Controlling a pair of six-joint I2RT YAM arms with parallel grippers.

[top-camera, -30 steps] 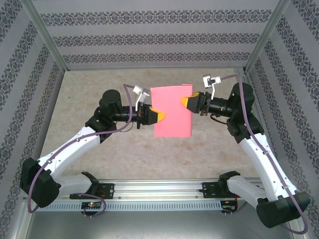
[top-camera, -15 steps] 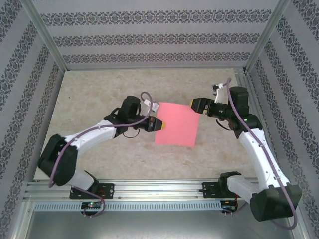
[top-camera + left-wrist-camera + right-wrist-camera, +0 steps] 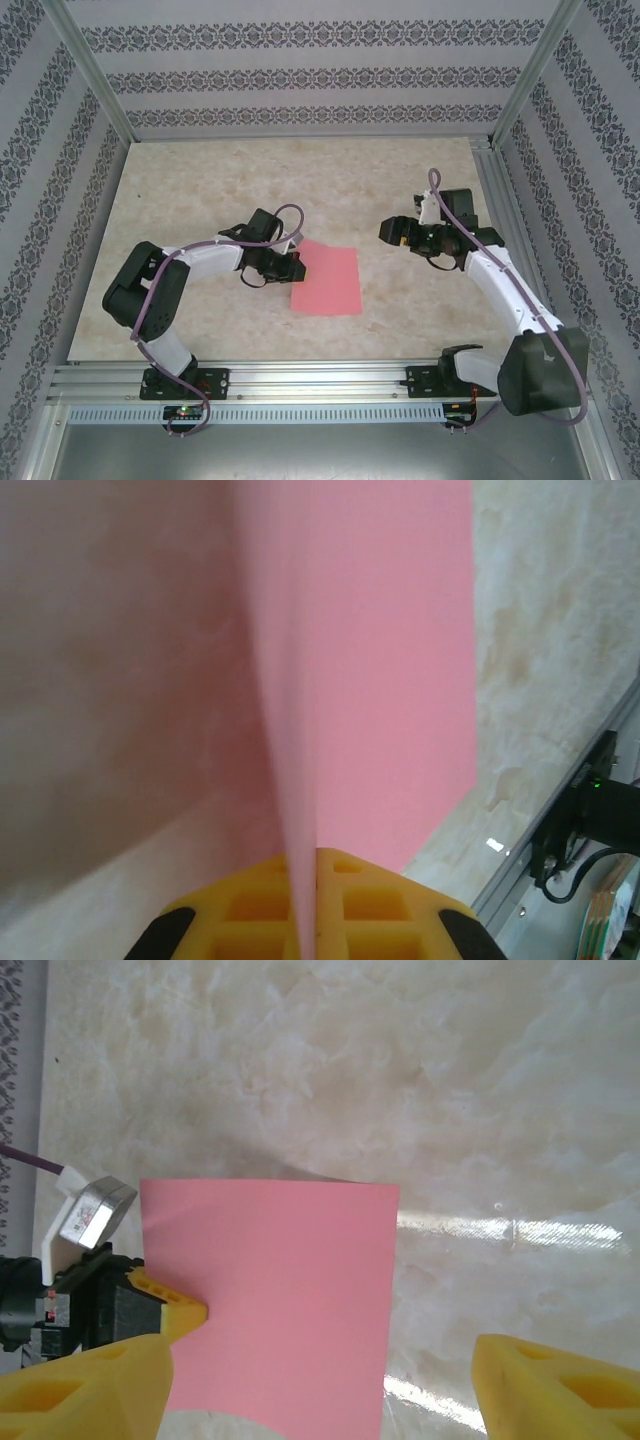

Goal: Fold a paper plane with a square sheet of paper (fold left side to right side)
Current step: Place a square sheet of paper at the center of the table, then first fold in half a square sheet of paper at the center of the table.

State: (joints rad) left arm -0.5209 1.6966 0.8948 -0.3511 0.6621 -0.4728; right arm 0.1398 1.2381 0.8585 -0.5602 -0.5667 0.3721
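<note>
L gripper (image 3: 296, 266) closed, pinching the left edge of the square sheet of paper (image 3: 328, 280). R gripper (image 3: 392, 232) has jaws wide apart, holds nothing, and hovers to the right and slightly far of the sheet, no contact. Paper is thin, plain pinkish-red, a rectangle w/ straight edges, lying mid-table on the pale marble-look tabletop (image 3: 200, 180), w/ bare surface on its far, near and right sides.

pink paper sheet (image 3: 330, 282) is a plain rectangle now, lying mid-bench (image 3: 200, 180) with its left part lifted, left edge pinched by left pincer (image 3: 298, 267)
</note>
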